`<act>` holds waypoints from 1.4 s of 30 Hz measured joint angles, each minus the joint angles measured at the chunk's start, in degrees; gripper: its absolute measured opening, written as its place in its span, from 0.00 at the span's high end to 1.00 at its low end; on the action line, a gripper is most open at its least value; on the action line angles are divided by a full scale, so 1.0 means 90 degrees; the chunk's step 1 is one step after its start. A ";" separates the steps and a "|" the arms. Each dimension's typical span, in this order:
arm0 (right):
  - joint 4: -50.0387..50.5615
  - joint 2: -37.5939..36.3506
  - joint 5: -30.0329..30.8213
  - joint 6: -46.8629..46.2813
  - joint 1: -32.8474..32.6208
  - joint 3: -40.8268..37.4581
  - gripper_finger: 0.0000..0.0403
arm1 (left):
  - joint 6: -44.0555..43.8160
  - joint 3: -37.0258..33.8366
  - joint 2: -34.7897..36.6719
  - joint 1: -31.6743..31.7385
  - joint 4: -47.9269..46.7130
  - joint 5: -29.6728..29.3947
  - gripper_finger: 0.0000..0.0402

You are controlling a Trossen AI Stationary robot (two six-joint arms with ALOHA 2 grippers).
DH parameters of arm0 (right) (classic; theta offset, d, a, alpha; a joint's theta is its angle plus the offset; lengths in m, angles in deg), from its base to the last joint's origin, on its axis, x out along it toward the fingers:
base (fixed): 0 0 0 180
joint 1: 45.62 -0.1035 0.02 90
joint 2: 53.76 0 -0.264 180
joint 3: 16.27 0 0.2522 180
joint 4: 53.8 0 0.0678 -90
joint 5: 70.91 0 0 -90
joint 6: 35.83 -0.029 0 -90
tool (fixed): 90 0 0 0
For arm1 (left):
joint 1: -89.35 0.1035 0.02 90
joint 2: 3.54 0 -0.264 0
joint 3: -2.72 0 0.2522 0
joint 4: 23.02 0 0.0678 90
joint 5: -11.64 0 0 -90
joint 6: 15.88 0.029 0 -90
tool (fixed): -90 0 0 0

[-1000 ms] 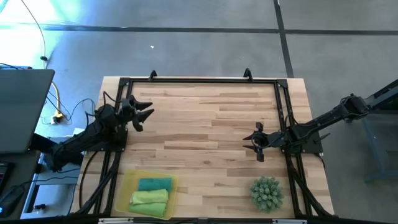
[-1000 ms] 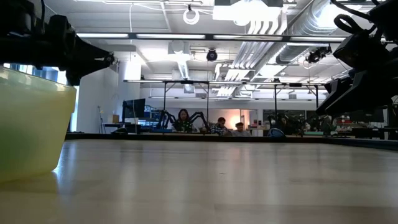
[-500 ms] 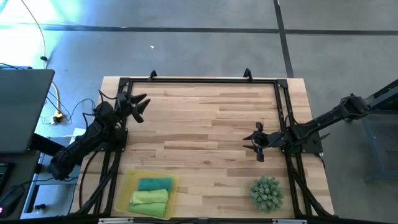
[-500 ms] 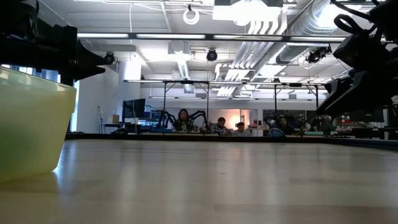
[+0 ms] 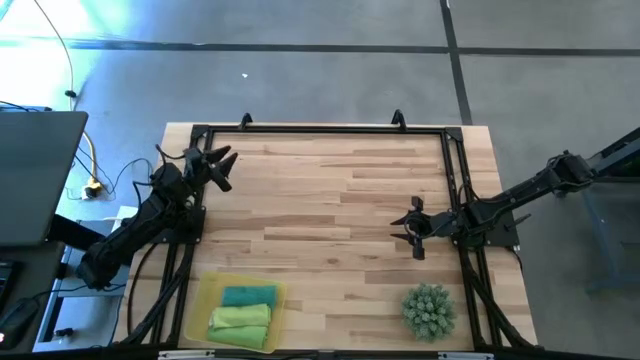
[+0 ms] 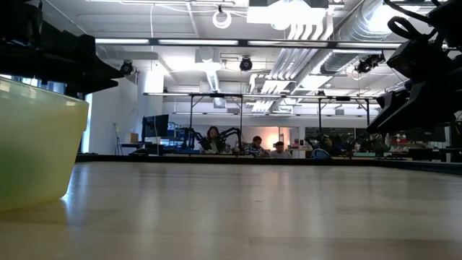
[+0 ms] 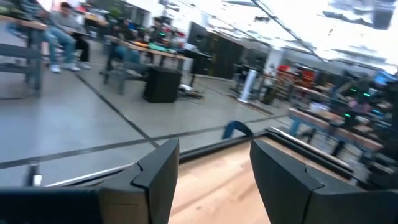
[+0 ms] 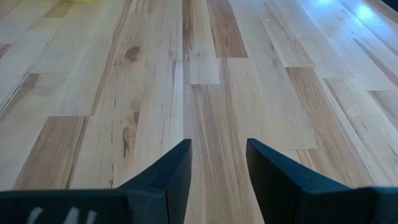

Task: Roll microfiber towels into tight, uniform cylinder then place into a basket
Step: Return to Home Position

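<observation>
The basket (image 5: pixel 205 300), a shallow translucent yellow tray, stands at the table's near left; its wall (image 6: pixel 36 144) fills the left of the low view. In it lie a teal rolled towel (image 5: pixel 248 296) and, nearer the table's front edge, light green towels (image 5: pixel 240 320). My left gripper (image 5: pixel 218 165) (image 7: pixel 214 155) hovers open over the far left of the table, pointing level to the right and slightly toward the far edge, with nothing between its fingers. My right gripper (image 5: pixel 410 228) (image 8: pixel 217 149) hangs open above bare wood at the table's right, slanting down, also with nothing in it.
A green spiky ball-like plant (image 5: pixel 430 308) sits at the near right. A black frame rail (image 5: pixel 320 128) runs round the table's edges. The wooden top (image 5: pixel 330 200) between the two arms is bare. People sit at desks in the room behind (image 6: pixel 213 141).
My left gripper has swung toward the table's far edge and turned from pointing right across the table to pointing right and slightly toward the far edge, staying open. The right arm has kept still.
</observation>
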 joint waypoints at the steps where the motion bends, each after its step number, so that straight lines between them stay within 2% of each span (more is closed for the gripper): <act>1: 0.0001 0.0000 0.0000 0.0000 0.0001 0.0000 0.64 | 0.0000 0.0000 0.0000 0.0000 0.0000 -0.0106 0.53; 15: 0.0015 -0.0251 0.0000 0.0000 0.0002 0.0000 0.64 | 0.0001 0.0000 0.0000 -0.0002 0.0002 -0.0259 0.53; 28: -0.0022 -0.1914 0.0002 -0.0196 0.0002 0.0000 0.64 | 0.0001 0.0001 0.0000 -0.0002 0.0002 -0.0259 0.53; 31: -0.0406 -0.2329 0.0126 -0.0183 0.0002 0.0000 0.64 | 0.0001 0.0002 -0.0001 -0.0002 0.0002 -0.0259 0.53; 35: -0.1149 -0.2907 0.0489 0.0789 0.0002 0.0000 0.64 | 0.0002 0.0001 0.0000 -0.0005 0.0002 -0.0259 0.53; 38: -0.1681 -0.3174 0.0522 0.1584 0.0004 0.0000 0.64 | 0.0001 0.0001 -0.0001 -0.0005 0.0002 -0.0259 0.53; 42: -0.2329 -0.3483 0.0391 0.2138 0.0076 0.0000 0.64 | 0.0002 0.0002 -0.0002 -0.0005 0.0002 -0.0259 0.53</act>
